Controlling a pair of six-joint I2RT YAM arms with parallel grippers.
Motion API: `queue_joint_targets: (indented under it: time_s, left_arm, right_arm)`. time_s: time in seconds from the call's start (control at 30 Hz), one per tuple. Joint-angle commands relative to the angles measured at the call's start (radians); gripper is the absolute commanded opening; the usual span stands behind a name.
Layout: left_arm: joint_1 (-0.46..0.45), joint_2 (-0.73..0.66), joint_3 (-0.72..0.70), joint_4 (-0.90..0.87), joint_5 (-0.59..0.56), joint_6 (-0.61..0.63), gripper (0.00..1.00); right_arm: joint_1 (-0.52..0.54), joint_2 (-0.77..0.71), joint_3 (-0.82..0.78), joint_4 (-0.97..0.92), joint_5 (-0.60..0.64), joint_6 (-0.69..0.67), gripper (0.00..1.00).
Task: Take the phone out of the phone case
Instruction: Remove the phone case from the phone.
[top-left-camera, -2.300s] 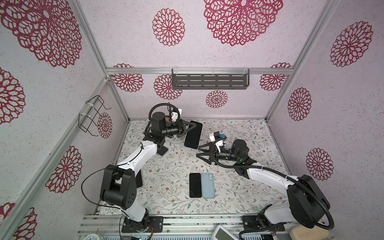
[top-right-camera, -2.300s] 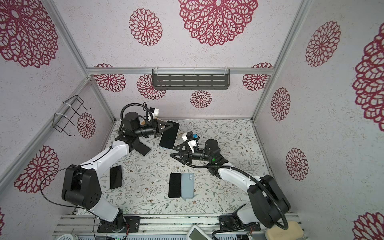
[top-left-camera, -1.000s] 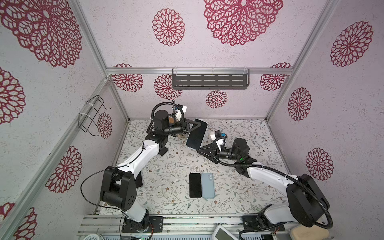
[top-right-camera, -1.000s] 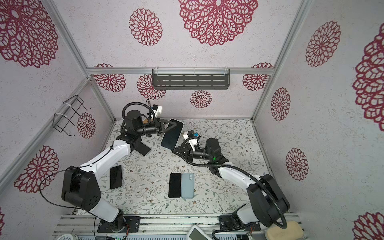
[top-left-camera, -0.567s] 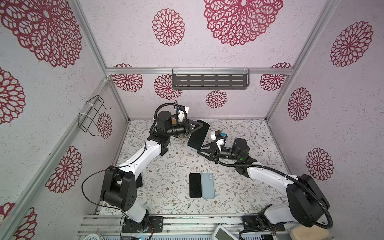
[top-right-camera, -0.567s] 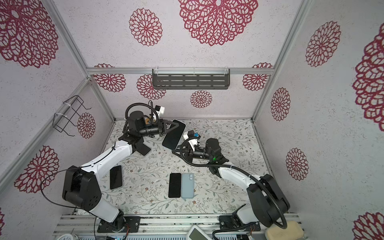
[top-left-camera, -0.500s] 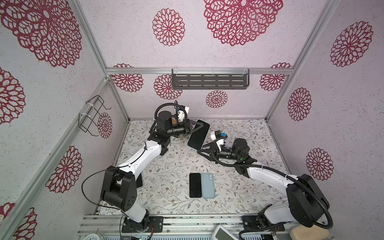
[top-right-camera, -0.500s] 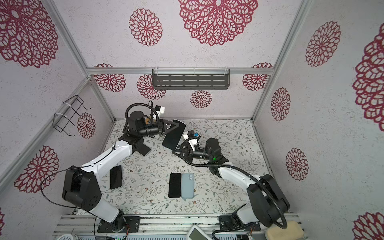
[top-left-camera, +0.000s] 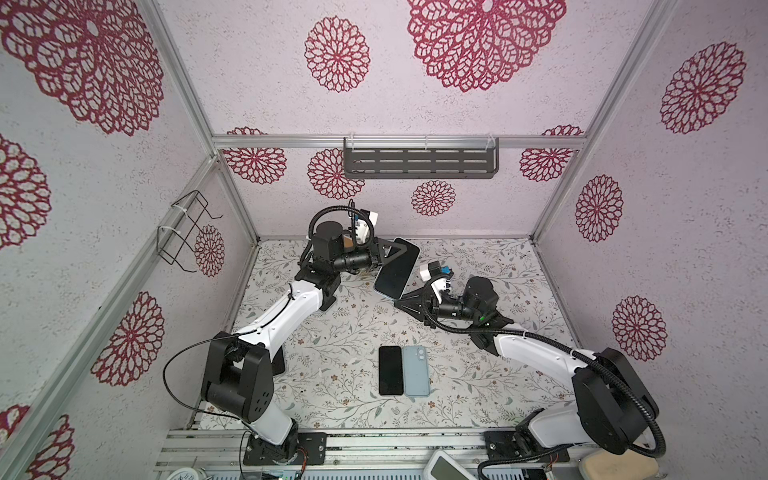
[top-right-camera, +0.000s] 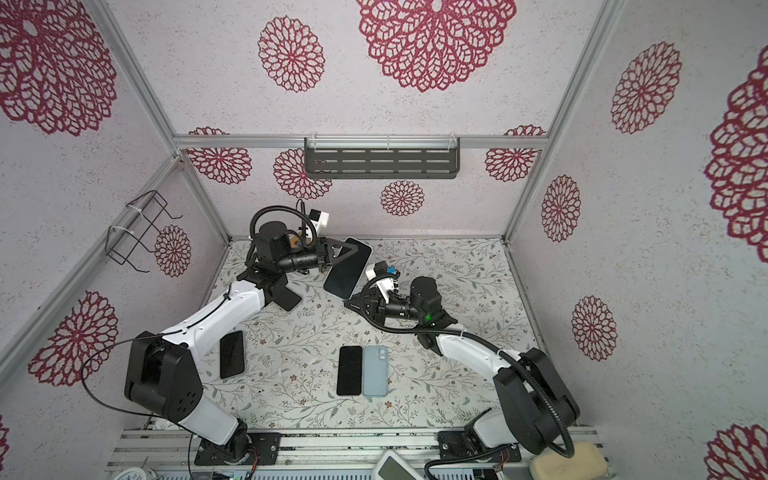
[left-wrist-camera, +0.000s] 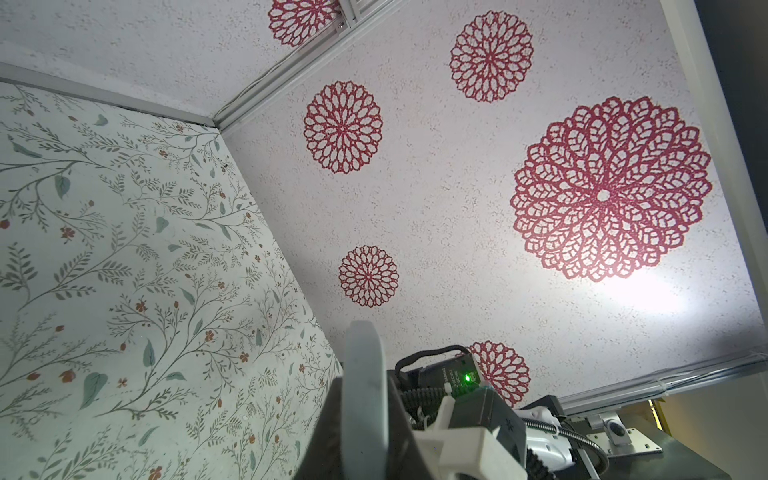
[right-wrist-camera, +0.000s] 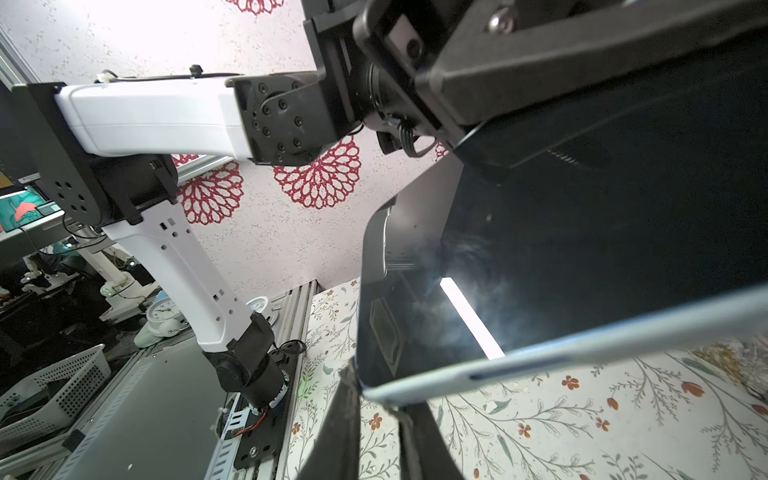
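Observation:
A phone (top-left-camera: 397, 270) with a dark screen sits in a light blue phone case and hangs tilted above the table in both top views (top-right-camera: 347, 266). My left gripper (top-left-camera: 394, 254) is shut on its upper part. In the left wrist view the case's grey-blue edge (left-wrist-camera: 363, 374) runs between the dark fingers. My right gripper (top-left-camera: 399, 300) meets the lower corner from the right. In the right wrist view its two fingers (right-wrist-camera: 340, 419) pinch the corner of the case (right-wrist-camera: 540, 345), just below the glossy screen (right-wrist-camera: 582, 249).
A black phone (top-left-camera: 390, 370) and a light blue one, back up, (top-left-camera: 416, 370) lie side by side on the floral table near the front. Another black phone (top-right-camera: 231, 354) lies by the left arm. A dark shelf (top-left-camera: 419, 162) hangs on the back wall, a wire rack (top-left-camera: 187, 232) on the left wall.
My left gripper carried the cased phone to the right, toward the right arm. My right gripper stayed at the phone's lower corner and closed from open onto it.

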Motion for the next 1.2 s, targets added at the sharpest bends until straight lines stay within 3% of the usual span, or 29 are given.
queue_joint_targets:
  time_s: [0.0, 0.27, 0.37, 0.5, 0.6, 1.17]
  left_arm:
    - [-0.05, 0.001, -0.032, -0.02, -0.012, -0.021, 0.0]
    - [-0.097, -0.014, -0.091, 0.071, -0.057, -0.096, 0.0]
    - [-0.095, -0.026, -0.107, 0.116, -0.059, -0.115, 0.0]
    - [-0.067, -0.042, -0.113, 0.137, -0.043, -0.118, 0.0]
    - [-0.049, -0.051, -0.112, 0.138, -0.024, -0.112, 0.0]
    - [-0.011, -0.048, -0.031, 0.024, 0.006, -0.01, 0.0]
  right_arm:
    - [-0.002, -0.032, 0.084, 0.092, 0.117, -0.085, 0.01]
    - [-0.002, -0.042, 0.109, 0.044, 0.228, -0.152, 0.0]
    - [-0.007, -0.042, 0.105, 0.054, 0.196, -0.139, 0.01]
    - [-0.011, -0.073, 0.027, 0.129, 0.172, -0.103, 0.27]
    - [-0.019, -0.094, -0.003, 0.139, 0.149, -0.077, 0.37]
    - [-0.034, -0.068, -0.005, 0.261, -0.03, 0.119, 0.64]
